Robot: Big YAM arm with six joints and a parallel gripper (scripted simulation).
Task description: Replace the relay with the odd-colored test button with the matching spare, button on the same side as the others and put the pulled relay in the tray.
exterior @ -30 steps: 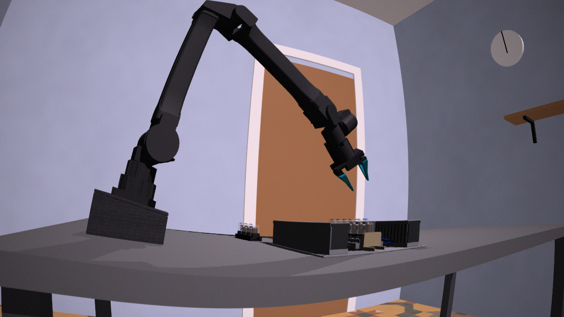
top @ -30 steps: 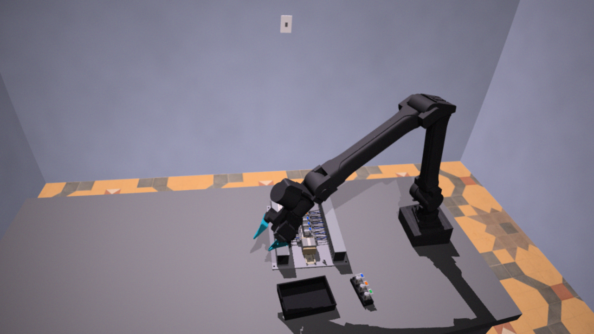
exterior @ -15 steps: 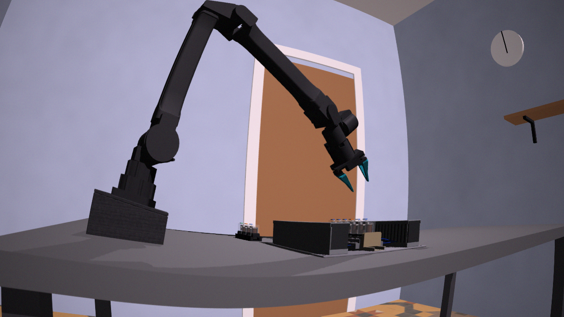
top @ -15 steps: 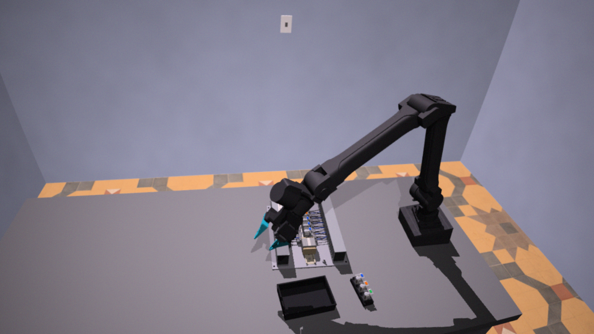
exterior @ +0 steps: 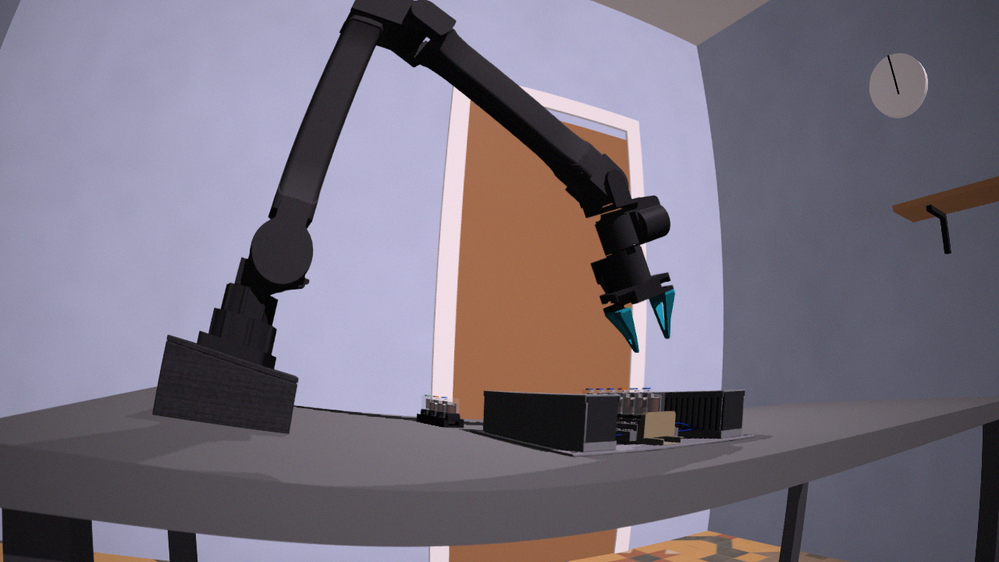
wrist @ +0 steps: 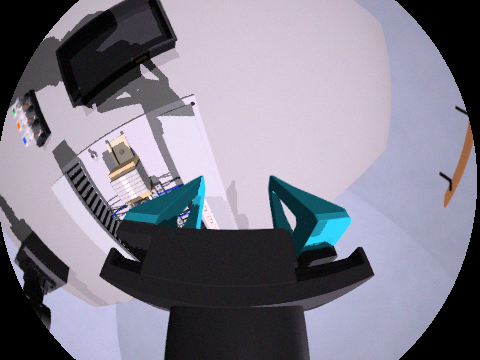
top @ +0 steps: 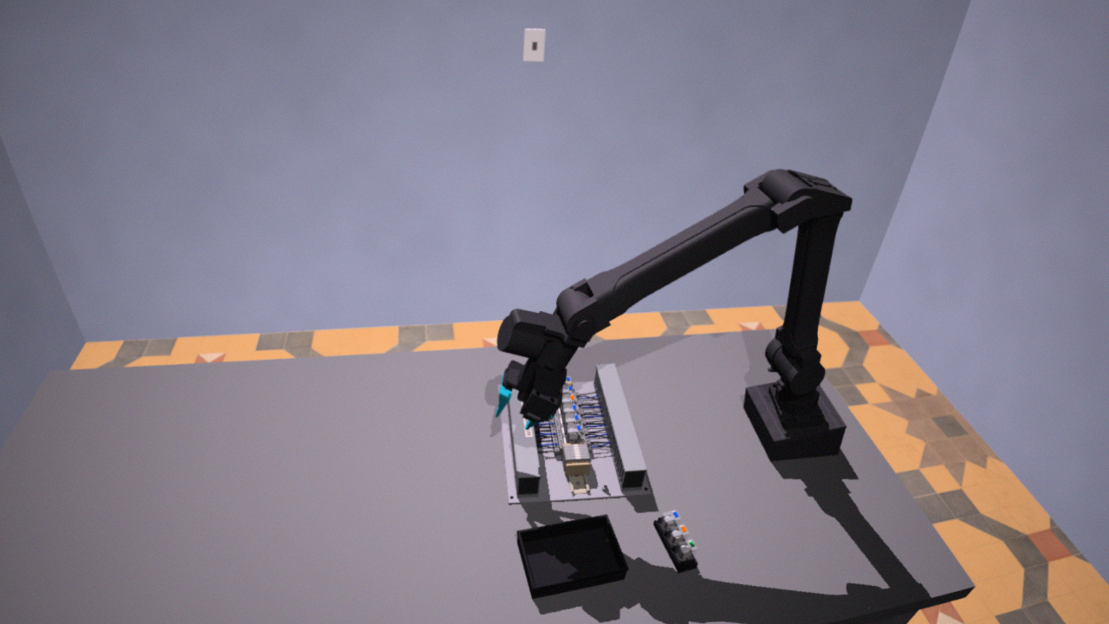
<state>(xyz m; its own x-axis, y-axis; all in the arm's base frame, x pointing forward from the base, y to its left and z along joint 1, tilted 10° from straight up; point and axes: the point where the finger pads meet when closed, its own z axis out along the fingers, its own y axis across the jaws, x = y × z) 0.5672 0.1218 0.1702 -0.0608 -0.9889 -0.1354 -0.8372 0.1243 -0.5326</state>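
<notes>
Top view: the orange-buttoned relay (top: 572, 398) sits in the row toward the arm's base from the open hand (top: 512, 421) (exterior: 652, 345) (wrist: 236, 176) (nothing gripped).

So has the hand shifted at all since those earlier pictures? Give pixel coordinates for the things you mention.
Yes. In the top view, the hand (top: 512, 421) (exterior: 652, 344) (wrist: 236, 181) has moved up and right in the picture, farther from the black tray (top: 580, 583) (wrist: 162, 48).
</notes>
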